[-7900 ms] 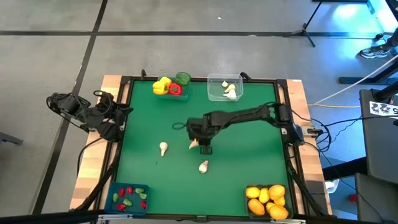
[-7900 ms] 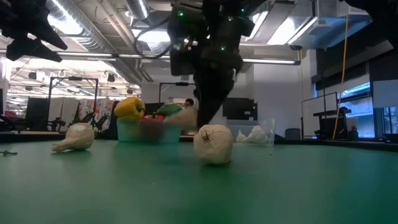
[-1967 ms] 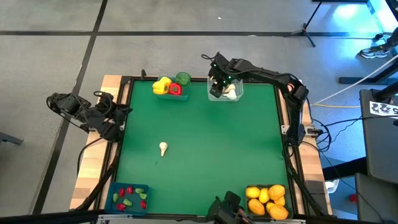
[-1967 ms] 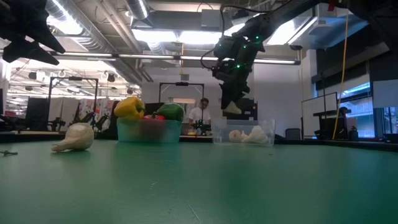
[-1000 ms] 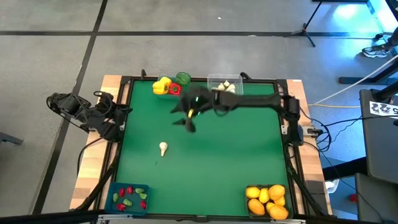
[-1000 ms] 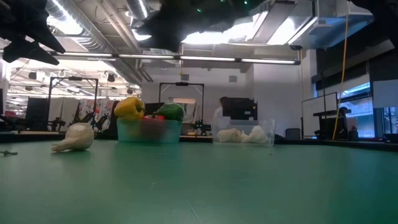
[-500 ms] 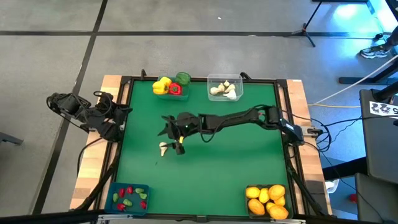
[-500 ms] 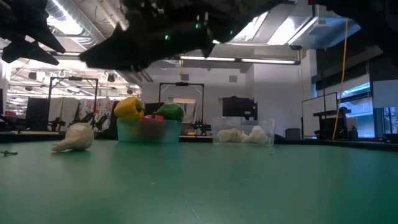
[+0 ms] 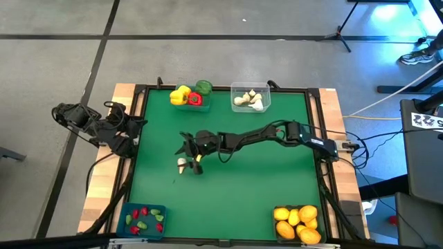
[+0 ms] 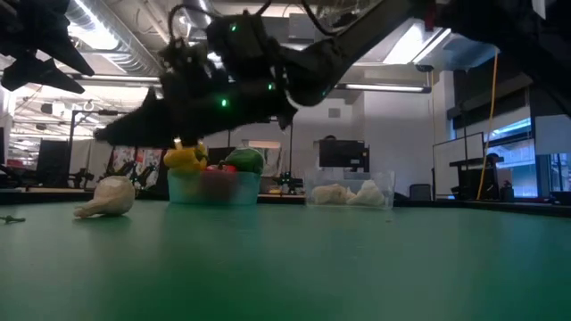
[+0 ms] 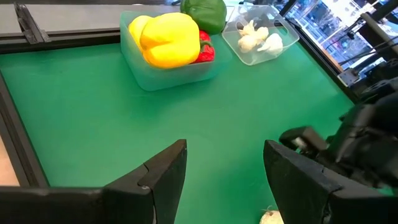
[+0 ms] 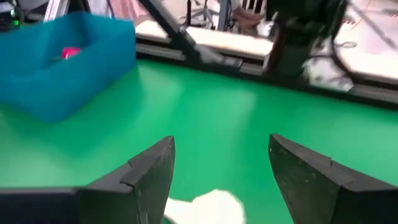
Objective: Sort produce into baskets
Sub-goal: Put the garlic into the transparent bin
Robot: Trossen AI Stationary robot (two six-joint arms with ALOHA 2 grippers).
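No text, label, brand, number or sign can be read in any view. A white card with dark marks (image 9: 428,122) lies on the dark stand at the high view's right edge, but its marks are too small to make out.

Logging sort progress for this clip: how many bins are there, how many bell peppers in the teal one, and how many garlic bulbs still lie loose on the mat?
Bins: 4
Bell peppers: 3
Loose garlic: 1
Total: 8
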